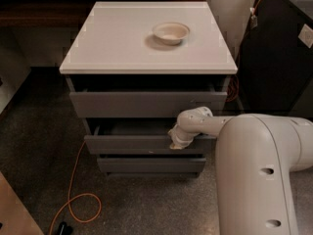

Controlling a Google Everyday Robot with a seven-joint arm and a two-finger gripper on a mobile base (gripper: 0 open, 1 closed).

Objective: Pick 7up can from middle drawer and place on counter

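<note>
The middle drawer (132,144) of the grey cabinet is pulled out a little, and its inside is dark. The 7up can is hidden; I see no can in the drawer or on the counter (122,43). My gripper (177,142) is at the right part of the middle drawer's front edge, on the end of the cream arm (210,125) that reaches in from the right. The arm's wrist covers that corner of the drawer.
A shallow cream bowl (170,32) sits on the counter at the back right. The top drawer (146,103) is slightly open. An orange cable (73,199) loops on the floor at front left. A black cabinet (279,58) stands at the right.
</note>
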